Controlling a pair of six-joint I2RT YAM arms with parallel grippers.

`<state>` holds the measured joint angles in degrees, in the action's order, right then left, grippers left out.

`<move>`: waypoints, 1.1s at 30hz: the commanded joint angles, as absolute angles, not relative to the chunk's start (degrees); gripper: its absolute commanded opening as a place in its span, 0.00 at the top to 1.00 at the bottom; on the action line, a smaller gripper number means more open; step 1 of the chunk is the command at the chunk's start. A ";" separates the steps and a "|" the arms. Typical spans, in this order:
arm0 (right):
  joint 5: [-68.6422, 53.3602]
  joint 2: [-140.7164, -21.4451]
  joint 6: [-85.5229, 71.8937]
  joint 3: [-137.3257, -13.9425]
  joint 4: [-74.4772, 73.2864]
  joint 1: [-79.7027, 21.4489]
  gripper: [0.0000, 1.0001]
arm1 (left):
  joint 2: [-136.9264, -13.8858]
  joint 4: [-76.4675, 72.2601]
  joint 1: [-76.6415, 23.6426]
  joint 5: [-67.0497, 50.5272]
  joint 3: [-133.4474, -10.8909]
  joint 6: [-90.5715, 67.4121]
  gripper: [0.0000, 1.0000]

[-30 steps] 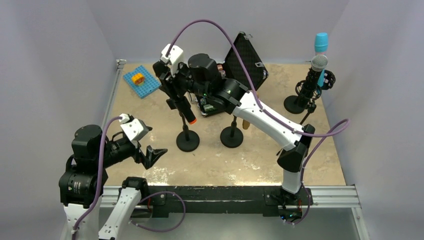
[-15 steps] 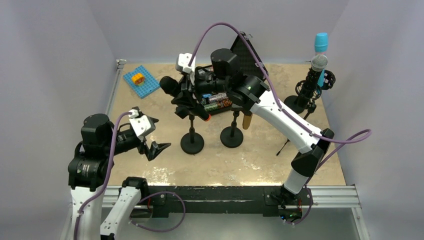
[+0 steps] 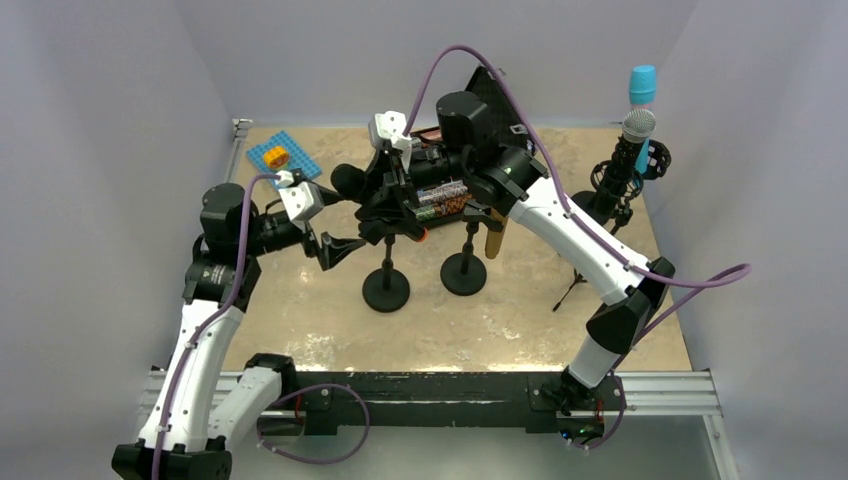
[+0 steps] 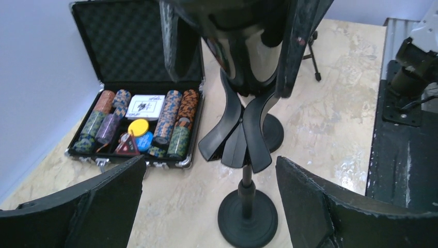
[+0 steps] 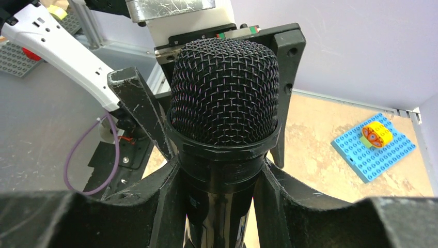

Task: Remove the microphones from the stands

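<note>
A black microphone with a mesh head lies tilted over the clip of a black round-base stand. My right gripper is shut on its body. In the right wrist view the head fills the middle, with my right gripper closed round the body below it. In the left wrist view the microphone's lower end meets the stand's clip above the base. My left gripper is open, its fingers pointing to either side of the stand's clip. It shows just left of the stand in the top view.
A second round-base stand is right of the first. An open case of poker chips lies behind them. A silver-headed microphone stands on a tripod at the far right. A blue studded plate lies at the far left.
My left arm has swung right and away from me, bringing its open gripper up to the stand. My right gripper has shifted right with the microphone, tilting it flatter.
</note>
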<state>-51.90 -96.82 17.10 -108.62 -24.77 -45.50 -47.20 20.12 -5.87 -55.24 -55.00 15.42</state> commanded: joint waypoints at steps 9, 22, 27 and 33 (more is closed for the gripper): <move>-53.27 -93.65 18.66 -109.25 -19.06 -45.42 0.94 | -52.91 6.72 -11.16 -62.22 -53.97 12.25 0.07; -53.36 -93.20 18.57 -108.89 -19.08 -45.32 0.95 | -54.52 11.48 -11.73 -63.06 -52.74 18.38 0.16; -53.69 -93.64 18.28 -109.24 -18.87 -45.27 0.95 | -54.91 11.46 -11.78 -63.22 -52.61 18.04 0.24; -53.78 -93.74 18.21 -109.25 -18.90 -45.23 0.95 | -55.03 10.92 -11.78 -62.68 -52.11 17.60 0.33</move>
<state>-52.10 -96.62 16.97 -108.47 -24.69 -45.34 -54.81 12.32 -11.42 -61.43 -52.58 16.14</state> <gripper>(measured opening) 0.458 0.718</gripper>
